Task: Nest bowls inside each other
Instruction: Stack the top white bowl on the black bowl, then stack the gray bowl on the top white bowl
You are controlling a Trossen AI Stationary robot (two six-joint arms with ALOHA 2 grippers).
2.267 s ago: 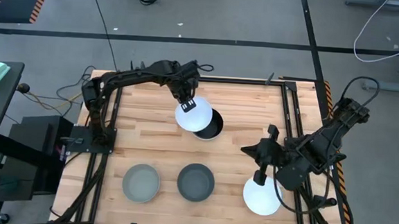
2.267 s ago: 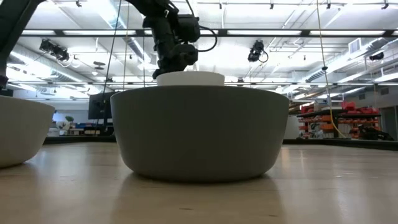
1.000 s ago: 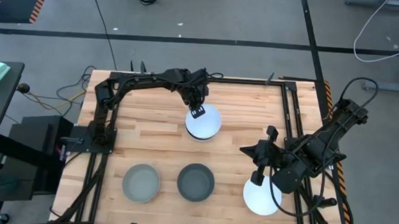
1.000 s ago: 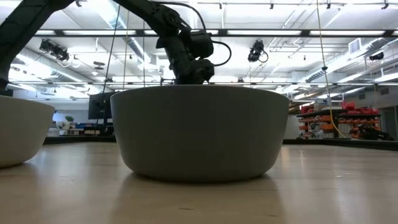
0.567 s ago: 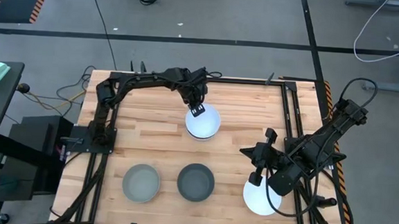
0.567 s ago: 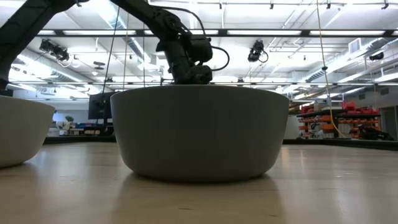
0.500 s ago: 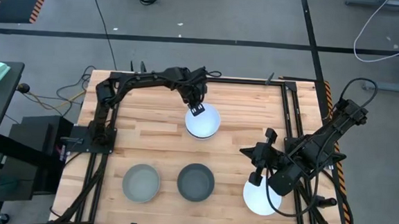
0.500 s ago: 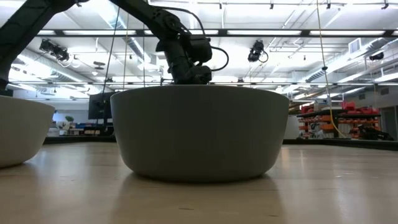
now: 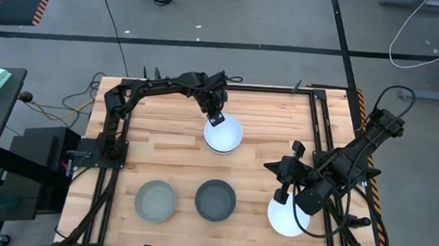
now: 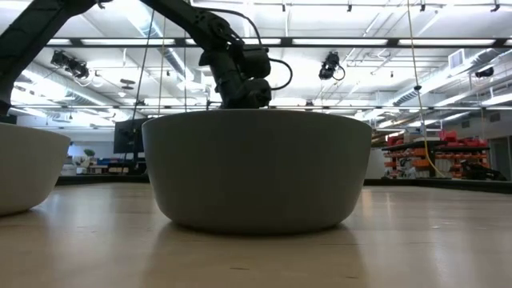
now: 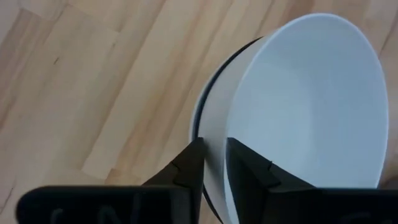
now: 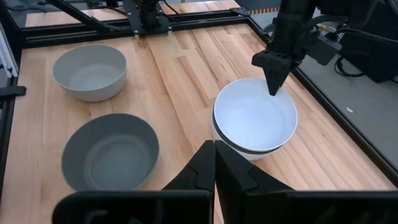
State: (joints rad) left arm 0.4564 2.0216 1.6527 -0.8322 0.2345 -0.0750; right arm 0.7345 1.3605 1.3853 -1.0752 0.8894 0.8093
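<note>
Over at the far middle of the bench (image 9: pixel 166 127), the left gripper (image 9: pixel 215 120) is right at the rim of a white bowl (image 9: pixel 223 134) that sits nested inside the black bowl (image 12: pixel 231 142); only a thin dark edge of the black one peeks out around it. From the left wrist view you can see the two dark fingers (image 11: pixel 186 167) straddling the white rim, one outside, one inside, with a narrow gap on either side, so the jaws look apart and not pressing the bowl. The stack rests flat on the wood.

Down on the near side, the light grey bowl (image 9: pixel 155 200) and the dark grey bowl (image 9: pixel 215 199) stand side by side, close but not touching, both upright. In the low view the dark grey one (image 10: pixel 256 170) fills the middle of the picture, with the light grey one (image 10: pixel 28 168) cut off at the edge.

To the near right, the right gripper (image 9: pixel 284 196) hangs high above the table near another white bowl (image 9: pixel 286 217), whose far edge is hidden under the arm. Its jaws are pressed together with nothing between them, as the right wrist view shows (image 12: pixel 214 165).
</note>
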